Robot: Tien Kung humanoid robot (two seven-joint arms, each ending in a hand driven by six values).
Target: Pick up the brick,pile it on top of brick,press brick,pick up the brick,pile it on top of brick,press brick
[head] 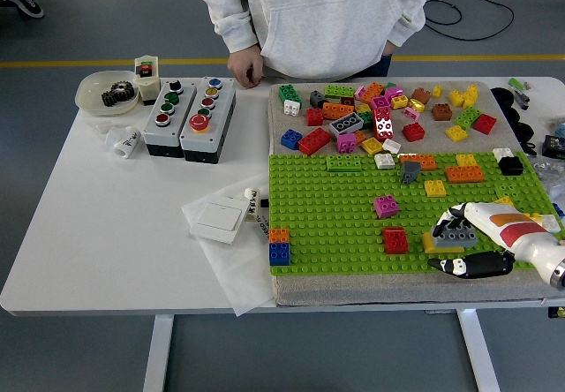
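Down at the lower right, the right hand [466, 244] is partly open over a grey brick [456, 234] sitting atop a yellow brick [432, 244] on the green baseplate [335, 215].

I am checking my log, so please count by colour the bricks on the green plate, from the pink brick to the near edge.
Pink brick: 1
Red brick: 1
Orange brick: 1, on the blue one
Blue brick: 1
Grey brick: 1, on the yellow one
Yellow brick: 2
White brick: 1
Total: 8; the robot hand may hide more.
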